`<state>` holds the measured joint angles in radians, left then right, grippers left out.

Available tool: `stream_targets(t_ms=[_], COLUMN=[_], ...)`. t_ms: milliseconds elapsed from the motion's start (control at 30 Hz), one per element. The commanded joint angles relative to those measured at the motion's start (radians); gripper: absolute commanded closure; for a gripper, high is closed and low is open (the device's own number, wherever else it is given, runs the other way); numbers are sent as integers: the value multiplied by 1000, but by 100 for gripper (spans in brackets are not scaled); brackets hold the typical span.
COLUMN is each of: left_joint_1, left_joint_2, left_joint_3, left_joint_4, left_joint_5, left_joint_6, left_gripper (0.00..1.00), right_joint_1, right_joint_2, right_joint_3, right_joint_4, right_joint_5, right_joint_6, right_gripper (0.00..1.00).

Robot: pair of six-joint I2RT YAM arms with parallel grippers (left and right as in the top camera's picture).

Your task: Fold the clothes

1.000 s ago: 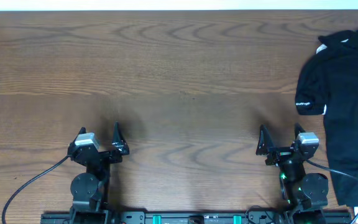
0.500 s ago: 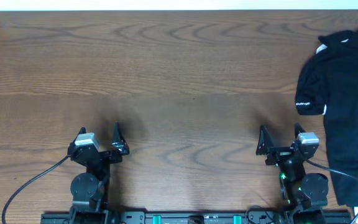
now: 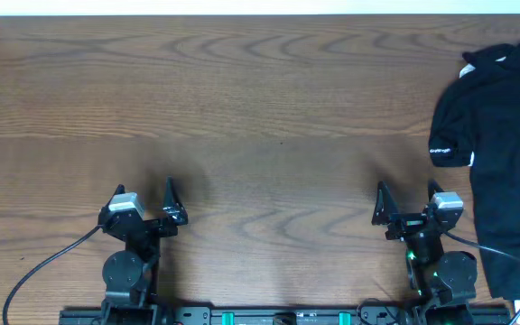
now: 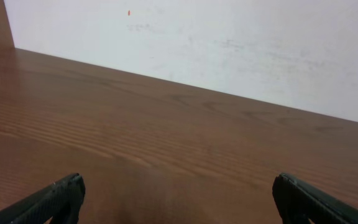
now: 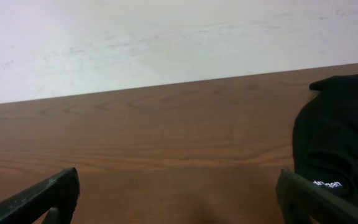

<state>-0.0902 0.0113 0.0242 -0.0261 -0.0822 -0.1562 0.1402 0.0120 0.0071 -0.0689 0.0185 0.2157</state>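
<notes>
Overhead first: the wooden table [image 3: 260, 90] runs wide across the frame. The black shirt [image 3: 499, 135] lies spread mostly flat at its far right, with part of it running off the edge of the shot. A small white logo [image 3: 441, 152] shows on the sleeve that bulges toward the middle of the table.

Down at the near edge, the left gripper [image 3: 144, 191] sits low by its base. Its fingers are spread wide with nothing between them, and it is well apart from the shirt. On the other side, the right gripper [image 3: 406, 193] looks much the same, jaws wide and empty. It sits near the shirt's left edge, with a strip of bare wood between it and the fabric.

Over to the left wrist: two dark fingertips [image 4: 61, 196] poke up from the bottom corners, set far apart. Only wood grain lies between them, and a pale wall [image 4: 229, 37] rises beyond the table's far edge.

Now the right wrist: again a fingertip in each bottom corner, wide apart and gripping nothing. The black shirt [image 5: 344, 137] fills the right side of this view, spread on the wood. The white logo [image 5: 328, 184] sits just above the right-hand fingertip [image 5: 303, 198]. Whether that fingertip brushes the cloth, this angle does not tell.
</notes>
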Motion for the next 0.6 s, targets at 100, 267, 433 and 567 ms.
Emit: stream_targets(t_ms=[100,267,433,567], left_joint_1=[-5,-5,-5,-5], left_joint_2=[-6,-6,-6,-6], left_joint_3=[-20,-20,-20,-20], left_joint_4=[-37,-37,-37,-37], left_joint_5=[-12,-12,-12,-12], left_joint_6=[14,14,14,14], left_gripper=[2,2,2,2], right_joint_1=[11,11,11,11], right_joint_2=[-5,-5,42,172], right_joint_3=[28,122,286,458], right_joint_4=[-48,-162,-269,-351], right_joint_5=[0,24,33,49], right_joint_6=[-3,-3,-3,-3], right_gripper=[1,1,1,1])
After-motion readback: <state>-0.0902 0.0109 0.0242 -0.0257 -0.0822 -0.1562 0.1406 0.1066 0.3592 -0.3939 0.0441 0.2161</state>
